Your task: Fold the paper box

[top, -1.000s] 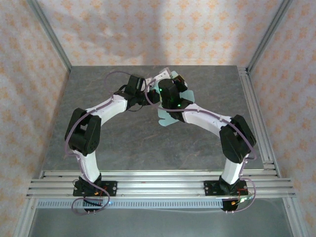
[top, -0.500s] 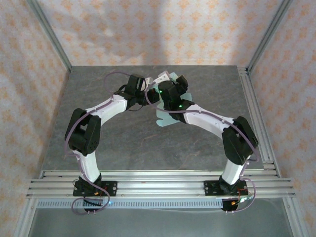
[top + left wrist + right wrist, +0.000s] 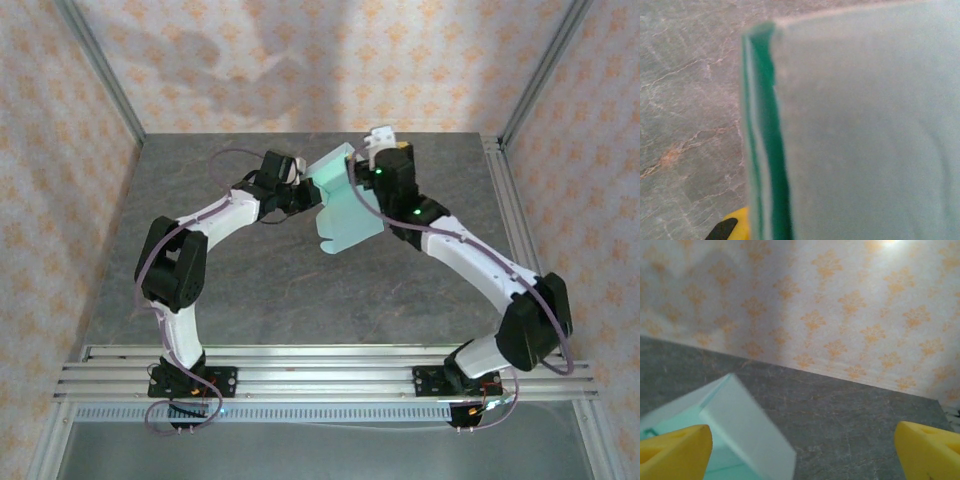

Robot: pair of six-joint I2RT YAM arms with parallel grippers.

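Observation:
The paper box (image 3: 343, 203) is pale mint-green card, part folded, standing tilted at the middle back of the table. My left gripper (image 3: 302, 192) is shut on its left edge. In the left wrist view the card (image 3: 860, 130) stands edge-on close to the lens, with one yellow fingertip (image 3: 734, 229) beside its dark green edge. My right gripper (image 3: 383, 138) hangs above the box's far right corner, open and apart from it. In the right wrist view the gripper (image 3: 802, 455) has its yellow fingertips (image 3: 675, 450) spread wide, and a folded panel of the box (image 3: 747, 427) lies low between them, untouched.
The grey stone table (image 3: 250, 290) stretches in front of and to the left of the box. An aluminium rail (image 3: 520, 240) runs along the right edge and a wider one (image 3: 320, 365) along the front. The patterned back wall (image 3: 840, 300) is close behind the right gripper.
My right gripper has opened, let go of the box and risen back toward the far right. More of the box now shows. The left arm has hardly moved.

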